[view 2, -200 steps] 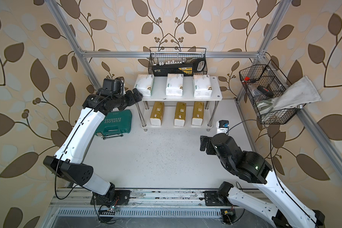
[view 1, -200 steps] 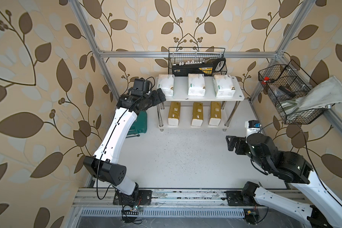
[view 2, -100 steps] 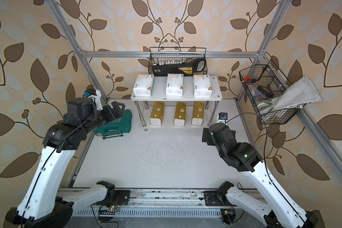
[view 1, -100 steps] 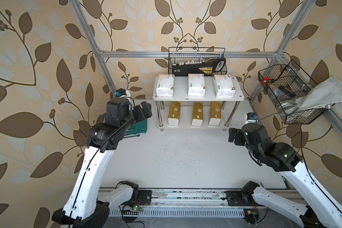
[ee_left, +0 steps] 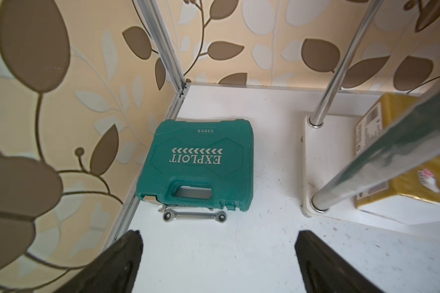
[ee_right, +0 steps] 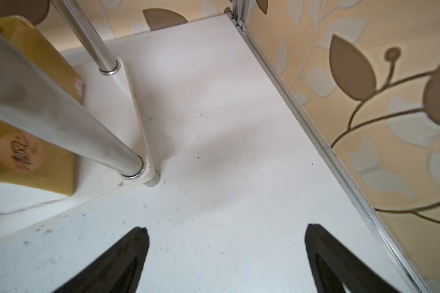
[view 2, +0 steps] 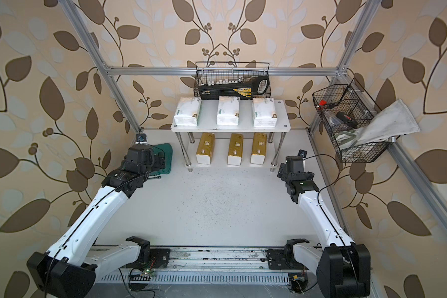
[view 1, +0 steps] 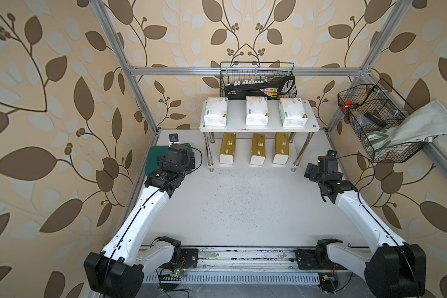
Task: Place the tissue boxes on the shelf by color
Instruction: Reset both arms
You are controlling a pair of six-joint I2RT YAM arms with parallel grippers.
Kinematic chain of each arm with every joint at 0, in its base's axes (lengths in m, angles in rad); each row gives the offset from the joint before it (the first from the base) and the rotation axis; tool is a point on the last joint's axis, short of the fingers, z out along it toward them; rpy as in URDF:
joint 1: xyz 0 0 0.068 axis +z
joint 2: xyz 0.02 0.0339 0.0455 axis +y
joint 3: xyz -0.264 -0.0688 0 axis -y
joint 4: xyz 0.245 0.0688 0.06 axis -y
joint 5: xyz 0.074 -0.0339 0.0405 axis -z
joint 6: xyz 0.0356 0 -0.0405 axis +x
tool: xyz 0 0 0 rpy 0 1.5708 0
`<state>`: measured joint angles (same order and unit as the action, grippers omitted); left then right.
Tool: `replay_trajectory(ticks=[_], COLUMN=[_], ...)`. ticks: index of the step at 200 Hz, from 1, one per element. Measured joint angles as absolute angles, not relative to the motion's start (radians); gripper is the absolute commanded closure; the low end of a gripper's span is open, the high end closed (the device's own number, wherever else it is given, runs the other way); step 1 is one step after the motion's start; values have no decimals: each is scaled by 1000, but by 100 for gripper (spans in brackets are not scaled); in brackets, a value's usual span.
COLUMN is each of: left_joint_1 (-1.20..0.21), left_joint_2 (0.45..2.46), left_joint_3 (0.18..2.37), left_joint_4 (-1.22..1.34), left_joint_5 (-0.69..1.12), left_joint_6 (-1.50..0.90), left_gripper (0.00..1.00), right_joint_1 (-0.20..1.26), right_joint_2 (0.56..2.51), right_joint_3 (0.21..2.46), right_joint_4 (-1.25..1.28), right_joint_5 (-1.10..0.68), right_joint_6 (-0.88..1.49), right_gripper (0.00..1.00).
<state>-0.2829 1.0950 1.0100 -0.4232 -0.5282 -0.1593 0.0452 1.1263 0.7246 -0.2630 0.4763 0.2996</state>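
Note:
The shelf [view 1: 236, 113] stands at the back middle of the table in both top views. Three white tissue boxes with green print [view 1: 256, 111] lie side by side on its top board. Three gold tissue boxes [view 1: 258, 149] lie in a row on the lower board [view 2: 244, 154]. My left gripper [ee_left: 219, 236] is open and empty over the table left of the shelf, facing a green tool case. My right gripper [ee_right: 226, 227] is open and empty over bare table, right of the shelf's front right leg [ee_right: 69, 121]. A gold box [ee_right: 28, 157] shows beside that leg.
The green tool case [ee_left: 196, 165] lies in the back left corner with a wrench [ee_left: 193, 217] in front of it. One black wire basket [view 1: 257, 80] hangs on the back rail, a second basket [view 1: 377, 123] with a cloth [view 1: 410, 126] on the right rail.
My left arm has drawn back from the shelf's left end and now is well above the table by the green case. My right arm has moved toward the back right. The boxes have not moved.

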Motion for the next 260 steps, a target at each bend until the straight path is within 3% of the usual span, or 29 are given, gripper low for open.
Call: replay_trajectory(ticks=[79, 141, 176, 215, 260], left_joint_1=[-88, 22, 94, 71, 136], left_joint_2=[1077, 1348, 1515, 1514, 1519], left_joint_3=[503, 443, 435, 376, 391], left_joint_4=[107, 417, 546, 654, 668], left_joint_5=[-453, -239, -84, -36, 45], left_joint_6=[-132, -96, -86, -73, -78], left_gripper=[1, 1, 1, 1, 1], right_joint_1=[46, 65, 43, 31, 31], right_joint_2=[1291, 1513, 1528, 1527, 1527], right_joint_3=[479, 268, 322, 342, 342], right_joint_4=[300, 863, 876, 886, 888], right_joint_5=[514, 345, 251, 208, 197], right_joint_6=[155, 57, 43, 40, 40], right_gripper=[1, 1, 1, 1, 1])
